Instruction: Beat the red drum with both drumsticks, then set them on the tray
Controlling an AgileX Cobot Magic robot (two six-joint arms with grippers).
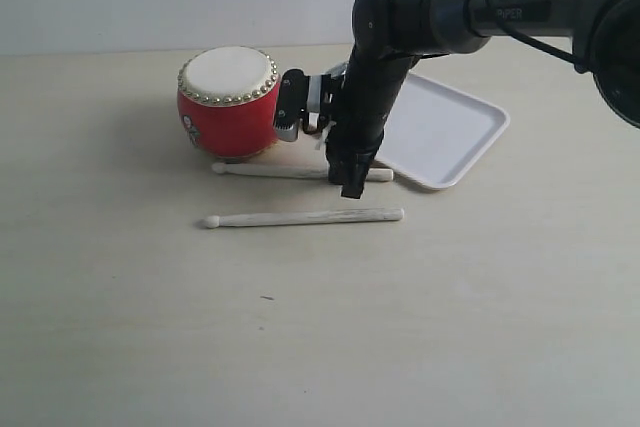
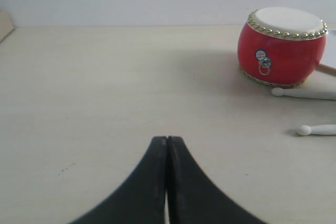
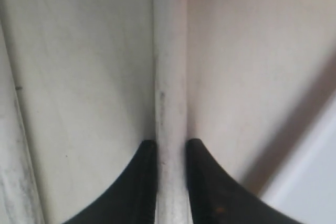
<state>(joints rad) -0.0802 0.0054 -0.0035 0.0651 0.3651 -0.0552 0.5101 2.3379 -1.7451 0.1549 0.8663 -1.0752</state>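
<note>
Where the right gripper (image 1: 352,185) pinches the far stick (image 1: 270,171) near its butt, just before the drum (image 1: 229,102), toward the back edge of the table (image 1: 120,327), I judge the stick light, stiff and slick; the left gripper (image 2: 167,182) is pressed together, empty.

The right arm (image 1: 440,17) is made of matte dark-grey tubular links with rounded joint housings. One link carries white PIPER lettering (image 1: 523,13). Thin black cables (image 1: 540,49) run along it. A black-and-silver block (image 1: 298,102) is mounted at its wrist. The left gripper (image 2: 167,139) and right gripper (image 3: 171,142) have smooth black fingers that curve to narrow tips.
</note>
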